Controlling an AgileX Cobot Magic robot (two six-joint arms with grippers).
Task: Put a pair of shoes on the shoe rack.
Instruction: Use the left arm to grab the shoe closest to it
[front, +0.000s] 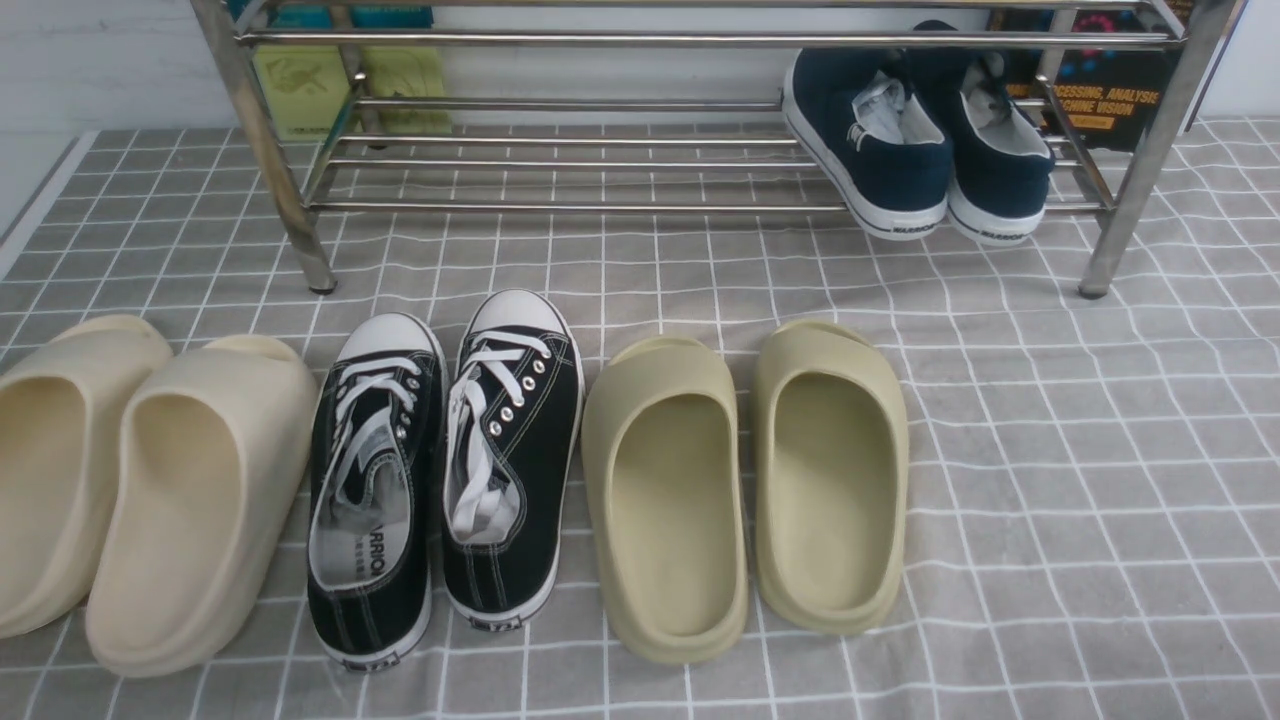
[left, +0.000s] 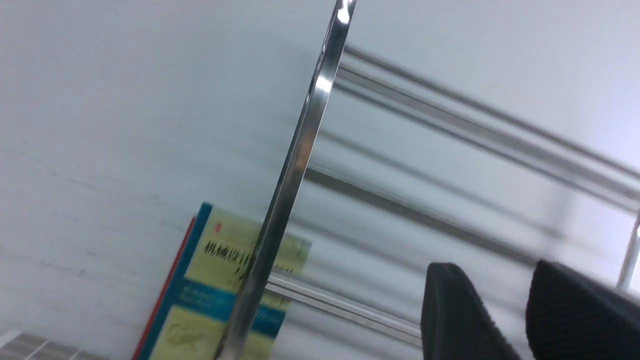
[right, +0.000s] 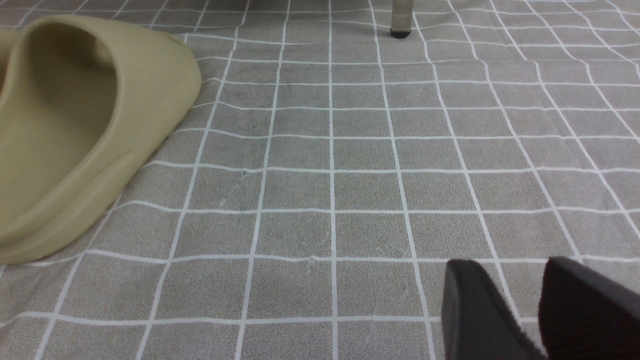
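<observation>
Left pincer (left: 497, 272) points, parted and empty, at shoe rack (left: 300, 150).

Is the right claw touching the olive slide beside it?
Apart. The right wrist view shows the right claw, jaws open and holding nothing, with a wide stretch of checked cloth between it and the olive slide.

The front camera looks forward and down from the robot's side over the grey, white-gridded cloth bench (front: 1050, 450). The shiny chrome tube-rail shoe rack (front: 600, 207) crosses the top of its frame. The left wrist camera, close, tilted and blurred, faces that rack's leg and the yellow-and-teal book (front: 300, 90) seen in the front frame's upper left. The right wrist camera sits low over the cloth beside an olive foam slide (front: 830, 480), facing a foot of the rack. The front view shows both.
</observation>
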